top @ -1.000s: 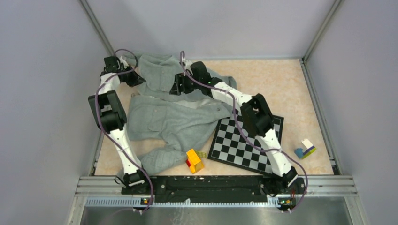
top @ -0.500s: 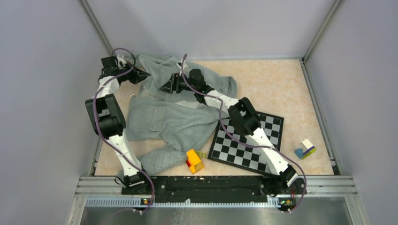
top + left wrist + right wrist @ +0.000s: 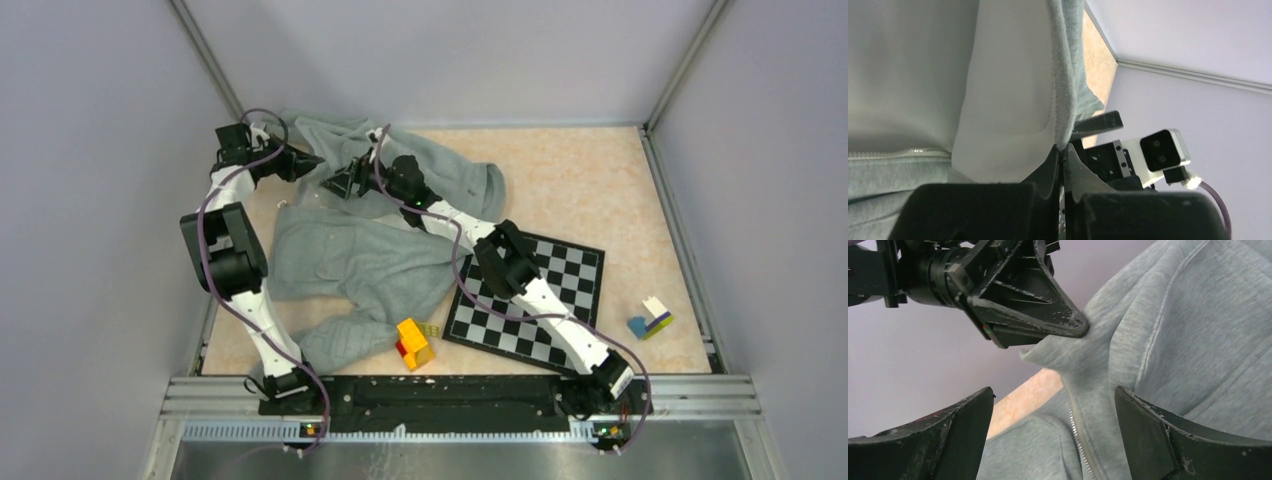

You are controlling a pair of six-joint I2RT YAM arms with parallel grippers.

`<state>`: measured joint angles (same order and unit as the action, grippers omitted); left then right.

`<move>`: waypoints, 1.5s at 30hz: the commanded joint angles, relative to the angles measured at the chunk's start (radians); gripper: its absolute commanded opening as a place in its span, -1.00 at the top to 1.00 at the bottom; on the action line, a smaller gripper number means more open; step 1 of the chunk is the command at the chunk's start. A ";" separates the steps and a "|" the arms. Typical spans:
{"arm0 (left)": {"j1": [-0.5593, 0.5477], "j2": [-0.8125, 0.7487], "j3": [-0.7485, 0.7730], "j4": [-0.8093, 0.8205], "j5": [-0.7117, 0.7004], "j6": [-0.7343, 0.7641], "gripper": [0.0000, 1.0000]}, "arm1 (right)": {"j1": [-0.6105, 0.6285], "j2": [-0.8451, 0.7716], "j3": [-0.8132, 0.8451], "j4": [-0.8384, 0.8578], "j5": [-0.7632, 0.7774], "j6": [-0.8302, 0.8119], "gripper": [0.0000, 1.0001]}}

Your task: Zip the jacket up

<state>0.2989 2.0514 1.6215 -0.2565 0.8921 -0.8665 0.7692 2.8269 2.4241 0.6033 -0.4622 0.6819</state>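
Note:
The light grey jacket (image 3: 360,265) lies rumpled over the back left of the table, its front open. My left gripper (image 3: 303,162) is shut on the jacket's front edge (image 3: 1064,100) and holds it lifted; the white lining shows beside it. My right gripper (image 3: 338,181) is open just right of the left one, and its fingers (image 3: 1168,435) straddle the jacket's zipper teeth (image 3: 1075,432) without touching them. The left gripper (image 3: 1068,325) shows in the right wrist view, pinching the cloth just above. A right gripper finger (image 3: 1098,121) shows in the left wrist view.
A black-and-white chessboard (image 3: 545,305) lies right of the jacket, under the right arm. A yellow and red block (image 3: 413,342) sits by the near sleeve. A blue, white and yellow block (image 3: 650,318) sits at the right. The back wall and left wall stand close behind both grippers.
My right gripper has moved left across the jacket toward the left gripper. My left gripper shifted slightly right with the jacket edge, and is still moving.

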 commanded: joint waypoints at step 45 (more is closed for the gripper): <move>-0.075 -0.130 0.077 -0.293 -0.165 0.549 -0.13 | 0.020 -0.021 0.095 -0.096 -0.075 -0.247 1.00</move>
<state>0.2508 1.9617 1.6756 -0.5175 0.7780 -0.3893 0.7937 2.8811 2.5191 0.5194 -0.4938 0.4702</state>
